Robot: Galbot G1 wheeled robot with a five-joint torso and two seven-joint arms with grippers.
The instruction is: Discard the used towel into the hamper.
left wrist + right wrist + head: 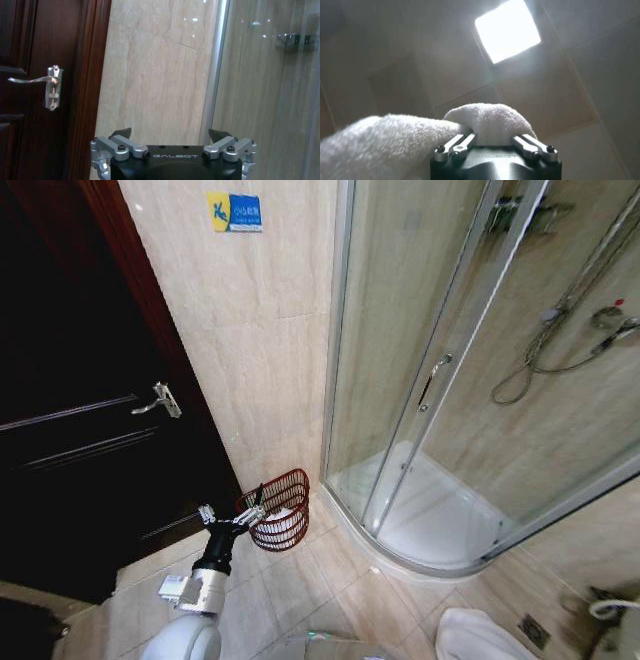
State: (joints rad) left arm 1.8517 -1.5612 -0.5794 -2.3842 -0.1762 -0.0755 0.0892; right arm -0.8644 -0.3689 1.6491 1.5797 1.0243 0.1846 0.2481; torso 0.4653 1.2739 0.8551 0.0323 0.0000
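Towel (420, 131) bunched in clamped right gripper (492, 139), left gripper (243, 515) spread open at hamper (281, 510) rim, hamper on tile floor (340, 590) between door (80, 430) and shower enclosure (450, 380).

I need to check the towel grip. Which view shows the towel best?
The right wrist view: the white towel bulges between the right end effector fingers. The head view catches a white mound at its bottom edge.
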